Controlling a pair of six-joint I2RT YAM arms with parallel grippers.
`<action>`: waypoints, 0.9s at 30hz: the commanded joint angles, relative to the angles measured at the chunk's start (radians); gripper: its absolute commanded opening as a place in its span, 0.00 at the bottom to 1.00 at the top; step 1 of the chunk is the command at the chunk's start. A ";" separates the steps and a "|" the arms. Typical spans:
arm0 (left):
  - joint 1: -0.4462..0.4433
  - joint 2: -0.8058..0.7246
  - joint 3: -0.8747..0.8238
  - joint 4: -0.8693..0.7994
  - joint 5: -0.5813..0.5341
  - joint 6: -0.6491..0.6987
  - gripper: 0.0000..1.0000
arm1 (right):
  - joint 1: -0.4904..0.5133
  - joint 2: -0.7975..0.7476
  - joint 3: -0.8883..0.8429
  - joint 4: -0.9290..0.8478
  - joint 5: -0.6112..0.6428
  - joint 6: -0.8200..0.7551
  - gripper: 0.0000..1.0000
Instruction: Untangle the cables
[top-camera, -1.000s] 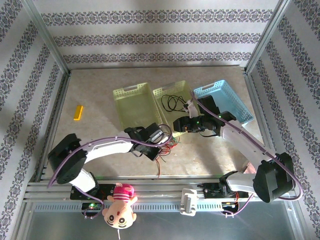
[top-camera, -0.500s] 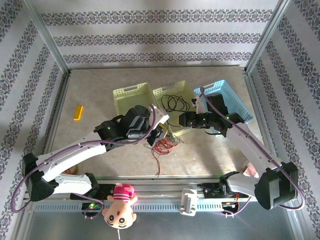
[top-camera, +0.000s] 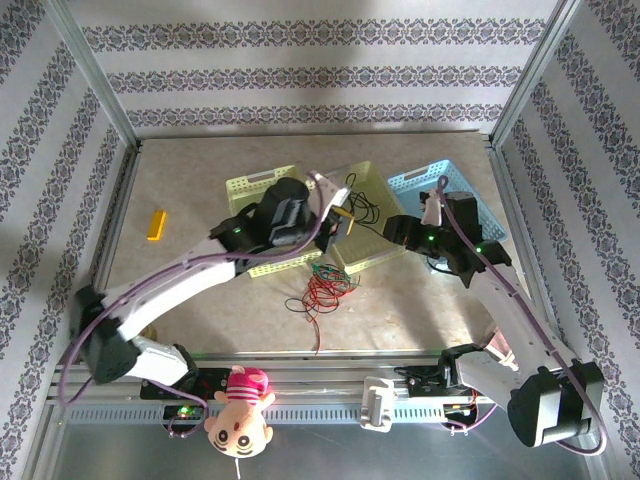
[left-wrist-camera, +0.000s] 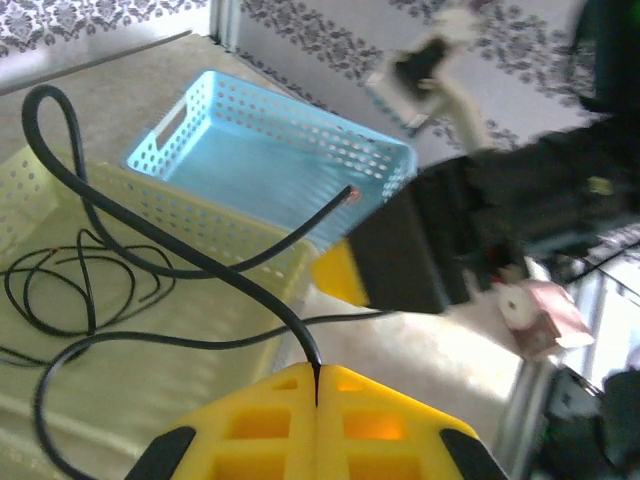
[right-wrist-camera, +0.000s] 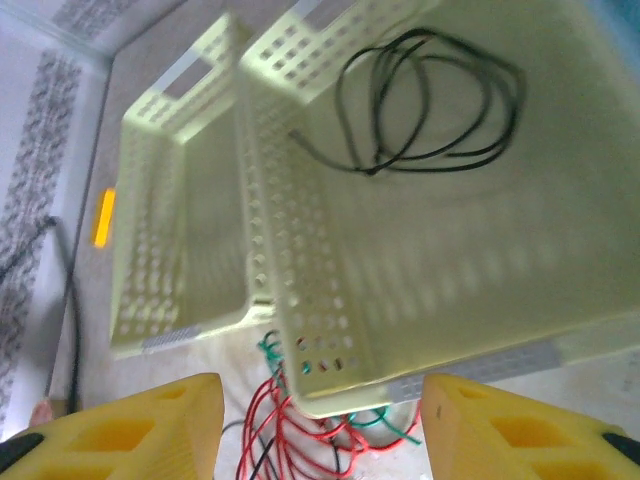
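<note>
A tangle of red, green and black cables (top-camera: 322, 285) lies on the table in front of the middle yellow-green basket (top-camera: 372, 260). My left gripper (top-camera: 343, 214) hovers over that basket's near left corner. It is shut on a black cable (left-wrist-camera: 180, 250), which loops up from the closed yellow fingers (left-wrist-camera: 260, 430) and hangs free. Another black cable (right-wrist-camera: 430, 100) lies coiled inside the basket (right-wrist-camera: 330, 330). My right gripper (top-camera: 397, 231) is just right of the basket and open, with nothing between its fingers (right-wrist-camera: 130, 430). Red and green strands (right-wrist-camera: 300, 425) show on the table below it.
A second yellow-green basket (top-camera: 262, 181) stands to the left and a blue basket (top-camera: 470, 185) to the right of the middle one. An orange block (top-camera: 156, 225) lies at the far left of the table. A doll (top-camera: 240, 420) hangs at the front rail.
My left arm has risen from the tangle and swung back over the middle basket with the black cable. The right gripper has drawn back to the right.
</note>
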 joint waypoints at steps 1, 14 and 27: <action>0.020 0.174 0.095 0.101 -0.043 -0.024 0.00 | -0.032 -0.024 -0.021 -0.007 0.041 0.029 0.55; 0.003 0.310 0.154 0.090 -0.260 -0.022 0.82 | -0.015 -0.064 -0.037 -0.096 -0.012 -0.045 0.58; -0.131 -0.028 -0.279 -0.361 -0.062 0.012 0.70 | 0.018 0.018 -0.023 -0.057 -0.011 -0.042 0.58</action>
